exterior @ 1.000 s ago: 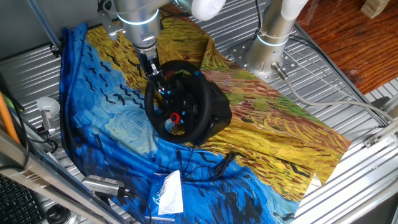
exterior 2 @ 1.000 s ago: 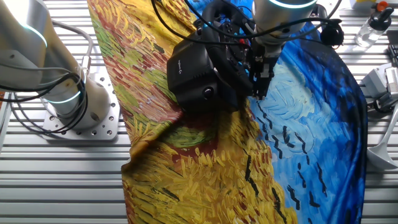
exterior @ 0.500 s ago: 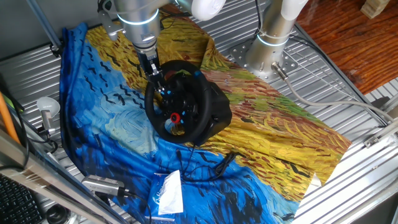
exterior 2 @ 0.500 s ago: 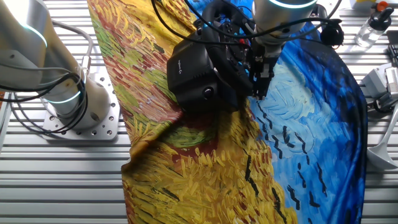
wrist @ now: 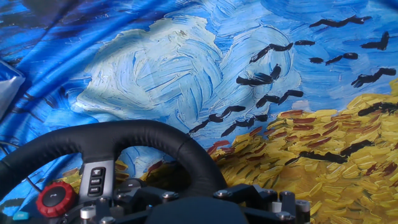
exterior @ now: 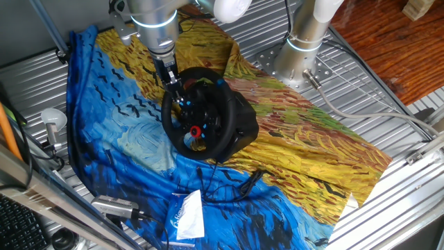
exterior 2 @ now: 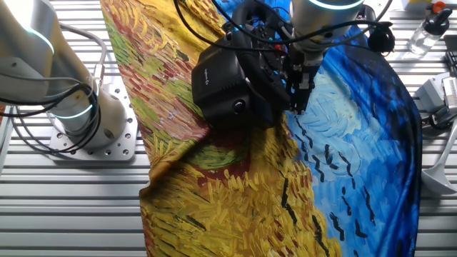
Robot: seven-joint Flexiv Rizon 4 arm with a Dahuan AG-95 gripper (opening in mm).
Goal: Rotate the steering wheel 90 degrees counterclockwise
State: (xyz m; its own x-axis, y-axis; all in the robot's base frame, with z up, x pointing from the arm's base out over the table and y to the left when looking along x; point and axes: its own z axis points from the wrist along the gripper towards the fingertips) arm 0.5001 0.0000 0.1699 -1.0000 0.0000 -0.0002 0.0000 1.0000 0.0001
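The steering wheel (exterior: 205, 142) is black and round, with a red centre button (exterior: 195, 130) and small blue lights. It is tilted up on its bulky black base (exterior: 243, 121), on a painted cloth. My gripper (exterior: 173, 83) comes down from above and sits wide open on the wheel's upper left rim. In the other fixed view the gripper (exterior 2: 296, 91) is at the right side of the base (exterior 2: 228, 82). In the hand view the rim (wrist: 124, 134) arcs across the bottom and runs into the gripper body at the lower edge. The red button (wrist: 55, 198) shows at lower left.
A blue and yellow painted cloth (exterior: 312, 149) covers the slatted metal table. A second arm's base (exterior: 302, 48) stands behind the wheel. A black cable (exterior: 232, 187) and a white packet (exterior: 187, 215) lie in front of it. A small bottle (exterior 2: 427, 30) is at the far edge.
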